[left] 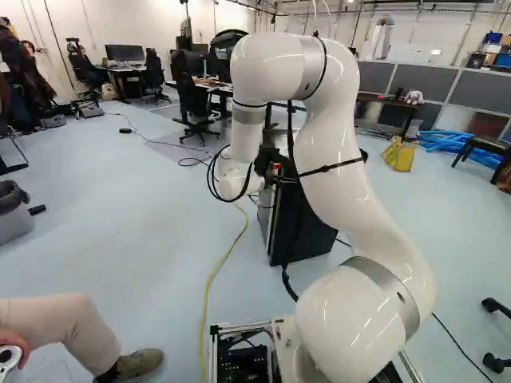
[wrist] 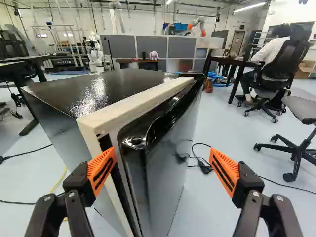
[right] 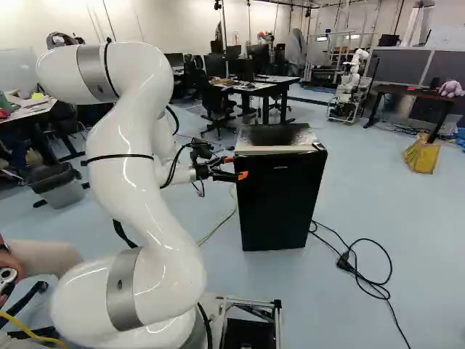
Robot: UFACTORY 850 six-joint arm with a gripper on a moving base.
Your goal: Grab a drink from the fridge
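In the right base view my gripper (right: 236, 168) is at the near left upper edge of the small black fridge (right: 280, 207). The wrist view has the gripper (wrist: 162, 159) with its orange-padded fingers wide apart. Between and ahead of them stands the fridge's dark door (wrist: 165, 163), which has a recessed handle at its upper corner. One finger is by the dark gap between the pale frame (wrist: 133, 103) and the door; the other stands off the door's outer face. I cannot tell whether either touches. The fridge's inside is hidden, and no drink shows.
A black cable (right: 356, 269) lies on the floor beside the fridge, and a yellow cable (left: 211, 275) runs along the floor. A person's leg (left: 68, 327) is close by the base. Desks, office chairs (wrist: 279, 74) and another robot (right: 350, 87) stand farther back.
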